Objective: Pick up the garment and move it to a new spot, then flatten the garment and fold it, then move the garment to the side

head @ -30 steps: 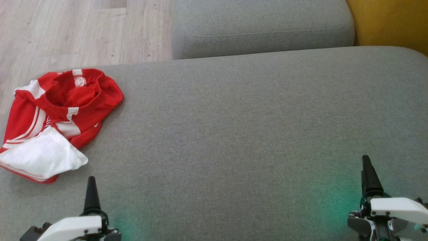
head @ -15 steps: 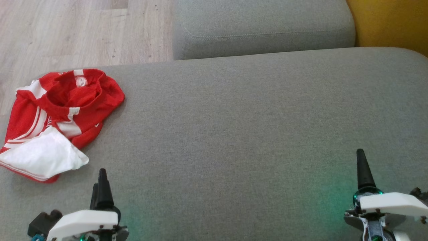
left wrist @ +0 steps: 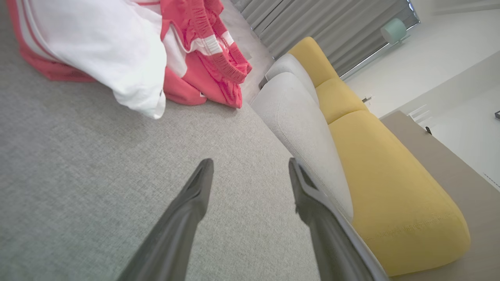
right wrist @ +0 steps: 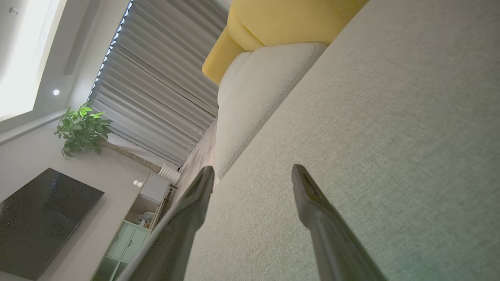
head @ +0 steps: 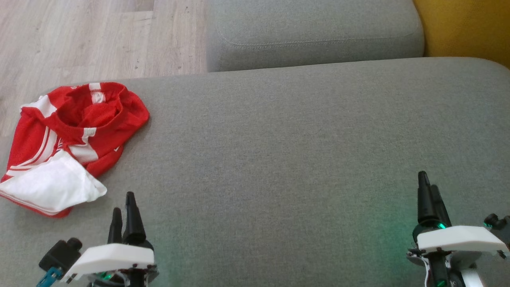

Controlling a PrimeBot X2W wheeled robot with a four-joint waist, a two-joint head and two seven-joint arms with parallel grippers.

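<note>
One garment [head: 67,139] lies in a crumpled heap on the far left side of the big grey seat [head: 279,159], close to its edge. It is red with white stripes, and a white part is flopped over at the near end. Nothing is holding it.

The left gripper [head: 122,202] is low down, near the white part but not touching it. In the left wrist view its two dark fingers [left wrist: 187,203] stand wide apart with nothing between them, and the garment [left wrist: 117,47] sits ahead of them. The right gripper [head: 427,181] is far away on the other side of the seat. In the right wrist view its two fingers [right wrist: 320,210] are wide apart too, and they hold nothing.

Behind the seat sits a grey cushion [head: 314,36], with a yellow cushion [head: 466,28] next to it. A wood floor [head: 79,36] shows past the garment. The right wrist view also shows a grey curtain [right wrist: 156,89] and a green plant [right wrist: 82,128].
</note>
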